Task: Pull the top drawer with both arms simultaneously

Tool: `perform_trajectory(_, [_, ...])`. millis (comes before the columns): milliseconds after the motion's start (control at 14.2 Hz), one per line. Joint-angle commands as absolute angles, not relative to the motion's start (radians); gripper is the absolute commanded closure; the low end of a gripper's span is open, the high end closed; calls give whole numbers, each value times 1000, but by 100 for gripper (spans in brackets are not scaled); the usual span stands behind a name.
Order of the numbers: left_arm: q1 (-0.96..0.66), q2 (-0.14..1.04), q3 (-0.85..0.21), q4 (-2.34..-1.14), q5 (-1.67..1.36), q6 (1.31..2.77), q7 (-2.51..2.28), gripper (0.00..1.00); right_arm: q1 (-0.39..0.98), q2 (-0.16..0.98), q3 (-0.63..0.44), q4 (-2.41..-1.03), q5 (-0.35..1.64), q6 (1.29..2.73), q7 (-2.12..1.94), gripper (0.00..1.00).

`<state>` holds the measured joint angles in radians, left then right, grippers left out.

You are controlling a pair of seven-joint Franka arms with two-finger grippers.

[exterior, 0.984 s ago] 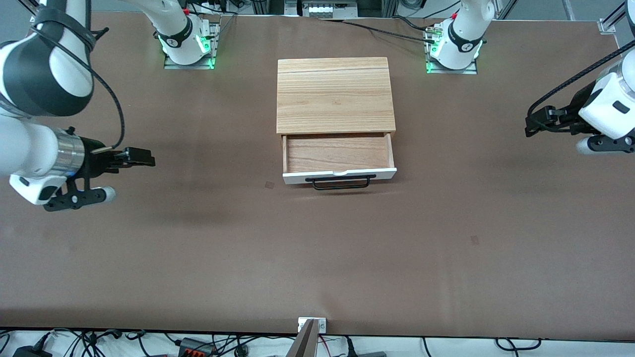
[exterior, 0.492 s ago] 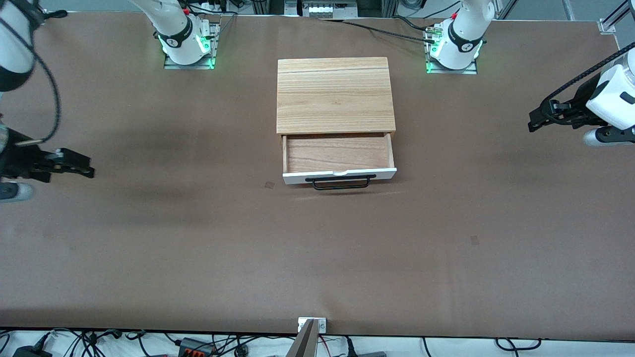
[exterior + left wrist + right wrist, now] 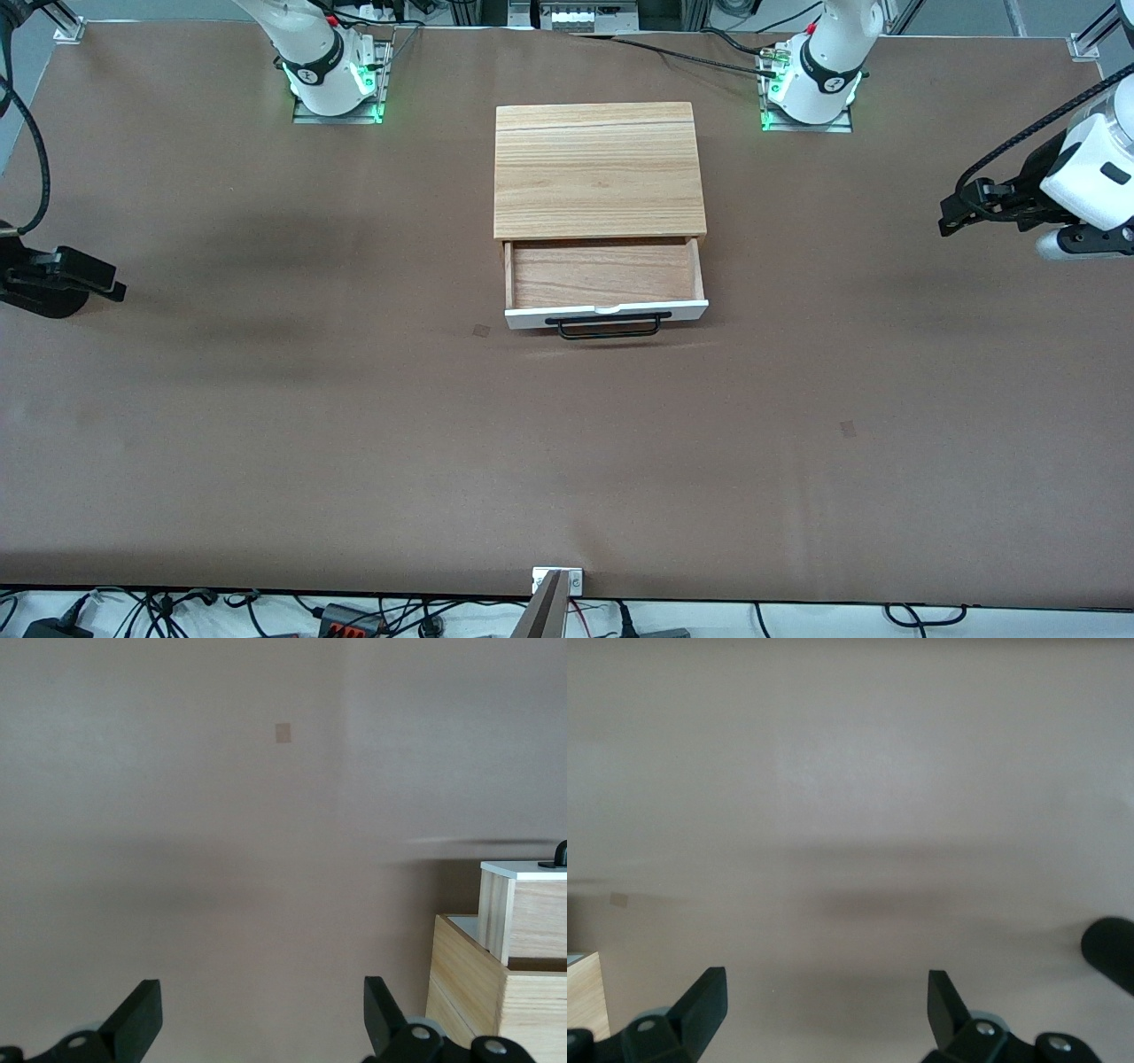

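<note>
The top drawer (image 3: 602, 275) stands pulled out of the cabinet (image 3: 598, 168), with its light-wood tray empty. Its white front panel (image 3: 607, 309) and black bar handle (image 3: 609, 326) face the front camera. My right gripper (image 3: 113, 285) is open and empty above the table at the right arm's end, well apart from the drawer. My left gripper (image 3: 946, 221) is open and empty above the left arm's end. The left wrist view shows its open gripper (image 3: 260, 1019) and the drawer's side (image 3: 523, 912). The right wrist view shows its open gripper (image 3: 824, 1005) and the cabinet's corner (image 3: 583, 997).
The two arm bases (image 3: 332, 75) (image 3: 815, 84) stand beside the cabinet's back. Small square marks (image 3: 481, 330) (image 3: 848, 429) lie on the brown table. A metal bracket (image 3: 556, 580) sits at the table edge nearest the front camera.
My right arm has swung away toward its end of the table, and most of it has left the front view. My left gripper has shifted only slightly. The drawer has not moved.
</note>
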<state>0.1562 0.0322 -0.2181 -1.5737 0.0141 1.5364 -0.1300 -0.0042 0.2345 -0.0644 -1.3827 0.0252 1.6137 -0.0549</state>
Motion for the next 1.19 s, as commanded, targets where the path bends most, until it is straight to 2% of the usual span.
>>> perform_trajectory(0, [-26,2,-43,-1580,6,1513,-124,0,8,85,-46,-1581,-3,1657,-2,0])
perform_trajectory(422, [-26,9,-43,-1562,-6,1480,-132,0,8,-47,-46,-1785,-5,1739,-3,0])
perform_trajectory(1124, [-17,40,-31,-1514,-15,1471,-117,0,11,-58,-40,-1764,-5,1710,-18,0])
